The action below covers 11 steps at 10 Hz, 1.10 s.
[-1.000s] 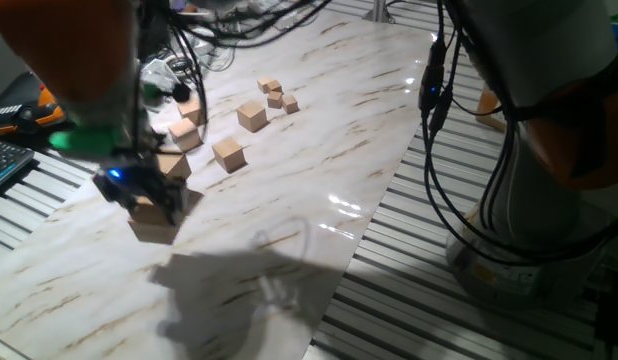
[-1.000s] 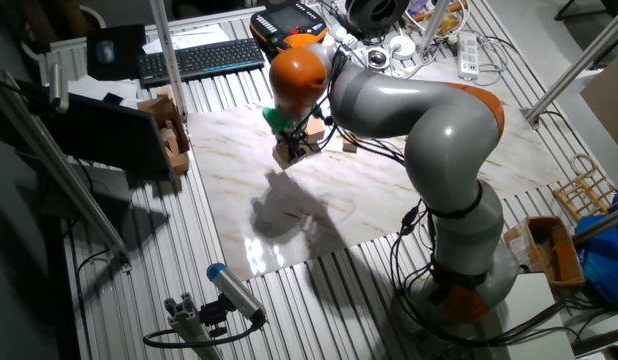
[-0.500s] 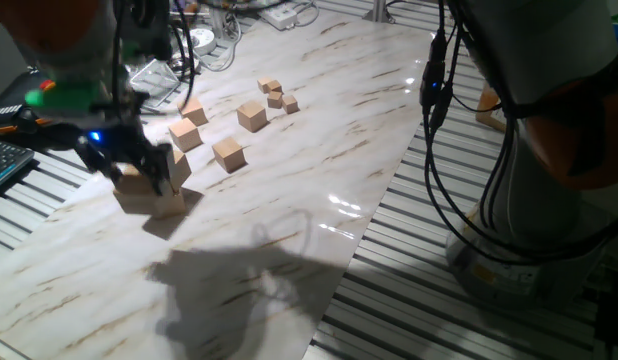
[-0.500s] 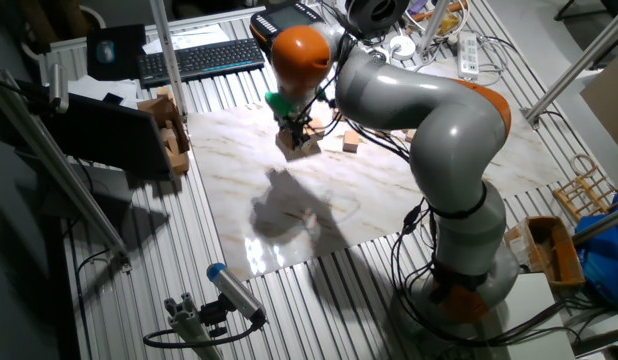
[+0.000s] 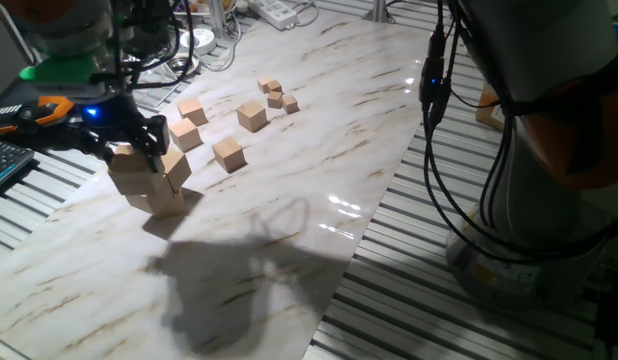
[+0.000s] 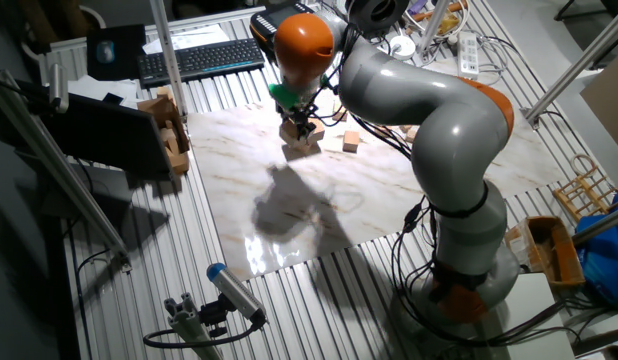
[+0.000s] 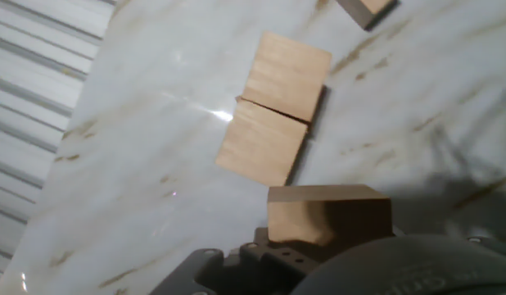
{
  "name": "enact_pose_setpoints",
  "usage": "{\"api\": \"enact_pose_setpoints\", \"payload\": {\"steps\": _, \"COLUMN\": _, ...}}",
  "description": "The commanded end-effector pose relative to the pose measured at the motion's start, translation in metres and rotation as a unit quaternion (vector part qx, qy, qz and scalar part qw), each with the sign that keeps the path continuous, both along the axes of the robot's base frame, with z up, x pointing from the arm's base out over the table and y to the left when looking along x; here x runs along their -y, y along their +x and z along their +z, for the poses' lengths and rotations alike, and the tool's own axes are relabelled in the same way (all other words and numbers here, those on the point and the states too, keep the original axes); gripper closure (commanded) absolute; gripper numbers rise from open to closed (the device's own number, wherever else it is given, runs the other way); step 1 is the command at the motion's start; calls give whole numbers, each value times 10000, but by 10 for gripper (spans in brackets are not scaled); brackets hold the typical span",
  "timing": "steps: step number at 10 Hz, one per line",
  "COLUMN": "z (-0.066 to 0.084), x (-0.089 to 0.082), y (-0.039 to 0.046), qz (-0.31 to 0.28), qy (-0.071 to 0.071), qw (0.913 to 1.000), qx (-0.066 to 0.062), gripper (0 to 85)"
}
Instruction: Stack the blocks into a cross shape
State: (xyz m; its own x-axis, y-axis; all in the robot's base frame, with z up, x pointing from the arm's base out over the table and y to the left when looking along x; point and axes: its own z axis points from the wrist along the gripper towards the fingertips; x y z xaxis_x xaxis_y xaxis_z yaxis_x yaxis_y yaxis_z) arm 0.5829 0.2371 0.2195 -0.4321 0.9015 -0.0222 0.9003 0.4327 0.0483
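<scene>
My gripper [image 5: 129, 155] is shut on one plain tan block [image 7: 327, 211], held well above the table near its left edge. Two more blocks [image 7: 287, 75] [image 7: 261, 143] lie side by side and touching on the marble table, just ahead of the held one. In the one fixed view these two blocks [image 5: 176, 167] [image 5: 166, 202] sit right beside the held block [image 5: 132, 175]. In the other fixed view the gripper [image 6: 302, 125] hangs over this block cluster [image 6: 308, 144]. Further back stand two more large cubes [image 5: 185, 135] [image 5: 192, 110].
Medium cubes [image 5: 228, 154] [image 5: 252, 117] and tiny cubes [image 5: 276, 98] lie further along the table. A keyboard [image 5: 4, 165] and cables lie off the table's left edge [image 5: 49, 215]. The robot's base and hanging cables [image 5: 434, 120] stand at the right.
The gripper has moved up and toward the table's left far side with the block in it, ending beside the two blocks on the table.
</scene>
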Motion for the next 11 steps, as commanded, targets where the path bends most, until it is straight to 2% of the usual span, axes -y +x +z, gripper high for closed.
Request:
{"api": "enact_pose_setpoints", "payload": {"steps": 1, "z": -34, "x": 35, "y": 45, "qz": 196, "qy": 16, "qw": 9998, "qx": 44, "gripper": 850}}
{"api": "enact_pose_setpoints", "payload": {"steps": 3, "z": -33, "x": 68, "y": 88, "qz": 625, "qy": -56, "qw": 9980, "qx": 65, "gripper": 850}}
{"api": "enact_pose_setpoints", "payload": {"steps": 4, "z": -42, "x": 78, "y": 99, "qz": 831, "qy": -43, "qw": 9965, "qx": 36, "gripper": 850}}
{"api": "enact_pose_setpoints", "payload": {"steps": 6, "z": -29, "x": 122, "y": 107, "qz": 1576, "qy": -86, "qw": 9875, "qx": -10, "gripper": 850}}
{"api": "enact_pose_setpoints", "payload": {"steps": 8, "z": -19, "x": 139, "y": 111, "qz": 2342, "qy": -154, "qw": 9721, "qx": -24, "gripper": 850}}
{"api": "enact_pose_setpoints", "payload": {"steps": 10, "z": -30, "x": 140, "y": 122, "qz": 3087, "qy": -97, "qw": 9511, "qx": -19, "gripper": 850}}
{"api": "enact_pose_setpoints", "payload": {"steps": 11, "z": -30, "x": 141, "y": 127, "qz": 3634, "qy": -168, "qw": 9315, "qx": 34, "gripper": 850}}
